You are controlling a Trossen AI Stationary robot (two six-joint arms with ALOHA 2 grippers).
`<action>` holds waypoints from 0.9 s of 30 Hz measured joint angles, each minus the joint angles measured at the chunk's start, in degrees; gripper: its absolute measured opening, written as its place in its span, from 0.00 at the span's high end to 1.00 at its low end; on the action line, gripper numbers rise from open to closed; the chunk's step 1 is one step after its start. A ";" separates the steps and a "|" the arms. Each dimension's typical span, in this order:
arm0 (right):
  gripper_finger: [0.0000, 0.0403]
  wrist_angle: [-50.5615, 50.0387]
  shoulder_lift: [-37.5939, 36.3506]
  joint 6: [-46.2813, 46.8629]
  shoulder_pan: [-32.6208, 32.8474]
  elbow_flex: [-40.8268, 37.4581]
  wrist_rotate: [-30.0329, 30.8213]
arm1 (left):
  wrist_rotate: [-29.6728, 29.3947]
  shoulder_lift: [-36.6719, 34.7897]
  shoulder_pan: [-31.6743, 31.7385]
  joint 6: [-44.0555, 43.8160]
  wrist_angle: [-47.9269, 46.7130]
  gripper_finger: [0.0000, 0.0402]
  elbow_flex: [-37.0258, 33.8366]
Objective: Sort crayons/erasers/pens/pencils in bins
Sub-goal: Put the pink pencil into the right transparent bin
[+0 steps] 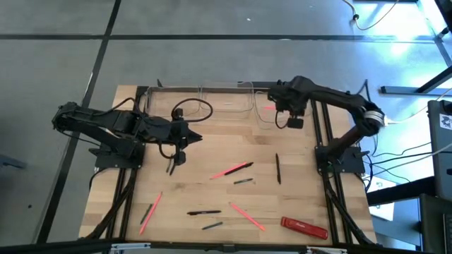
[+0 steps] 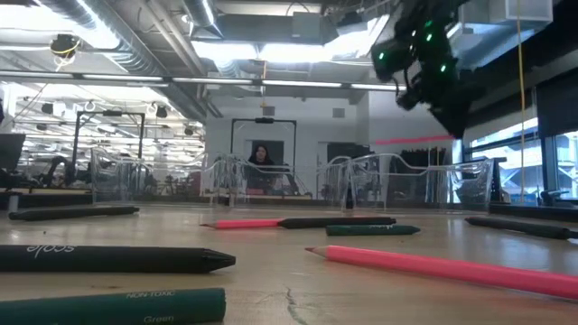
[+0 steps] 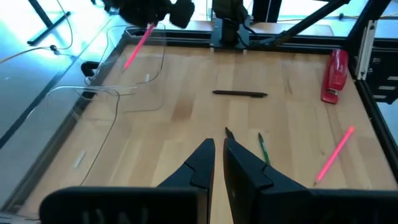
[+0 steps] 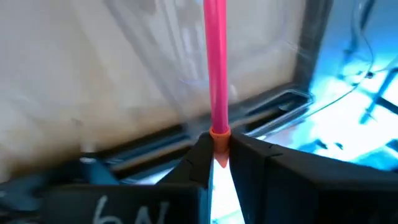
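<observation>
- Nearest the front edge of the worktop [image 1: 127, 141], around 6 o'clock in the high view, lie a black pen [image 1: 203, 212], a short grey-green stick [image 1: 212, 226], two pink pencils [image 1: 248, 216] and, at 5 o'clock, a flat red bar [image 1: 304, 226] that is no part of the sorting.
- Mid-worktop hold another pink pencil [image 1: 231, 170], a short dark stick [image 1: 244, 181] and a black pen [image 1: 278, 168] lying near-to-far.
- At 9 o'clock the left tool [image 1: 185, 137] hovers above the wood, jaws nearly together and holding nothing as far as its wrist view shows; a thin dark stick [image 1: 170, 168] lies just on its near side.
- At 1 o'clock the right tool [image 1: 282, 104] is raised over the right-hand bin [image 1: 263, 121], closed on the orange-collared end of a pink pencil [image 4: 215, 68].
- That pencil's long axis runs straight out from the jaws; in the low view it shows level, above the bin's rim. The bin lies directly beneath, so the next move looks to me like a simple lowering and release; the right arm alone is placed for it.
- Along the far edge, 12 o'clock, stand the three bins [image 2: 415, 181]: clear glossy plastic, shallow, round-cornered, hard to read against the pale planked wood. The sticks are slim, smooth and matte.
</observation>
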 joint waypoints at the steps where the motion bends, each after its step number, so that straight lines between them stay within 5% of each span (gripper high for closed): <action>1: 0.90 0.12 1.20 -0.88 -0.59 0.00 1.54 | -0.02 0.00 0.00 -0.02 0.01 0.93 0.00; 19: 0.88 8.33 15.35 -6.06 -5.40 -0.02 3.30 | -0.09 0.00 0.00 -0.01 0.02 0.93 0.00; 27: 0.76 8.79 15.54 -6.21 -5.38 -0.02 3.14 | -0.09 0.00 0.00 -0.02 0.00 0.93 0.00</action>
